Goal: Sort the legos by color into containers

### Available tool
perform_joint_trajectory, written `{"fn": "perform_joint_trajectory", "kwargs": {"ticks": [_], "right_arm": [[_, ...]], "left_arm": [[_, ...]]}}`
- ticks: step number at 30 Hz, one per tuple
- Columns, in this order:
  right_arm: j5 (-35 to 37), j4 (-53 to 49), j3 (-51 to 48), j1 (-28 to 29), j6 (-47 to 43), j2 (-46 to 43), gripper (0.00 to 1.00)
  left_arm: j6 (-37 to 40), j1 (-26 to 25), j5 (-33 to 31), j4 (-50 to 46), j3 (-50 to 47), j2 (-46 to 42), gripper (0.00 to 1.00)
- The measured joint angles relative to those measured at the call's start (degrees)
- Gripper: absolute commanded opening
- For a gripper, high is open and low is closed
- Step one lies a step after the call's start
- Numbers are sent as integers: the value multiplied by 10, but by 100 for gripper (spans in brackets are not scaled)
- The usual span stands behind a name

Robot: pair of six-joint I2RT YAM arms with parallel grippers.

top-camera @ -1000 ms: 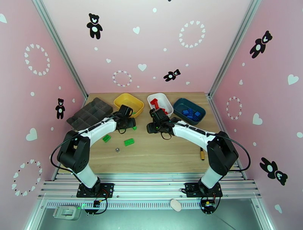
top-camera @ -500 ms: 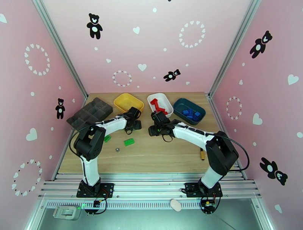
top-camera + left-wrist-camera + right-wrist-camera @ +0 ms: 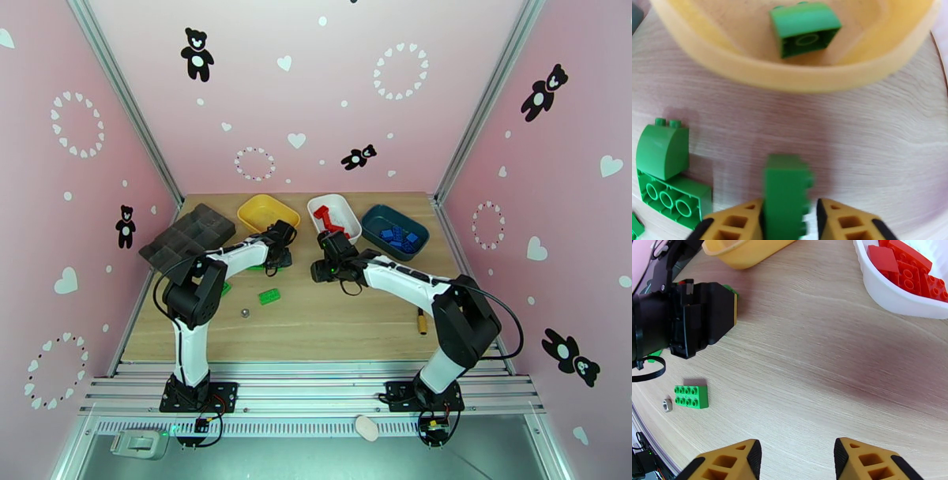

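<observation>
Swinging inward since a second ago, the left arm's elbow now sits nearer the middle of the overhead view, and the left gripper [image 3: 789, 205] has closed. It is clenched on a green brick [image 3: 784, 185] standing on edge at the bottom centre of the left wrist view, just short of the yellow tray [image 3: 790, 79]. The right gripper [image 3: 797, 455] has barely shifted. Its jaws are released and hold nothing, over bare wood at the bottom of the right wrist view.

By my reading the sort is well past halfway. The white tray [image 3: 892, 295], upper right of the right wrist view, holds the red bricks [image 3: 916, 271]. The dark teal tray [image 3: 379, 215], right of centre in the overhead view, holds the blue bricks [image 3: 399, 236]. No red or blue pieces lie on the table. The green ones are unfinished, with only one green block [image 3: 804, 27] lying in the yellow tray.

Still loose are a curved green piece [image 3: 663, 150] and a green three-hole brick [image 3: 671, 197] at the left of the left wrist view. A studded green brick [image 3: 691, 396] lies beside a small metal nut [image 3: 667, 405], and another green bit [image 3: 223, 289] lies under the left arm.

No brand, label or writing is readable anywhere; the pink walls carry only bear and heart decals.
</observation>
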Motion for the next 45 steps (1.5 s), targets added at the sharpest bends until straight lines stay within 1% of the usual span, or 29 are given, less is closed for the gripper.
{"fn": "perform_joint_trajectory", "kwargs": {"ticks": [6, 11, 16, 21, 26, 28, 31, 35, 36, 38, 41, 45], "right_arm": [[-31, 23, 16, -3, 5, 31, 57], [-59, 42, 24, -6, 14, 40, 65], [-94, 70, 29, -14, 25, 40, 71], [-112, 85, 40, -23, 33, 40, 77], [-113, 89, 43, -25, 33, 31, 83], [-111, 89, 43, -25, 35, 19, 99], [-105, 89, 43, -25, 29, -7, 99], [-85, 89, 43, -25, 31, -36, 99], [-77, 89, 43, -25, 31, -42, 99], [-65, 90, 43, -25, 33, -48, 99], [-52, 102, 31, -25, 32, -52, 99], [-36, 140, -24, -25, 33, -69, 99]], "left_arm": [[0, -1, 7, 5, -42, -31, 27], [1, -1, 34, 1, -88, -108, 27], [7, 1, 49, -2, -90, -179, 29], [21, 24, 63, -17, -39, -185, 29], [35, 61, 76, -27, 58, -136, 30], [37, 72, 82, -29, 98, -103, 34], [43, 85, 89, -29, 145, -54, 46], [48, 89, 91, -36, 188, -4, 73], [49, 89, 91, -38, 196, 5, 78], [48, 89, 91, -40, 201, 10, 81], [47, 89, 90, -43, 202, 9, 83], [46, 89, 85, -41, 176, -13, 84]]}}
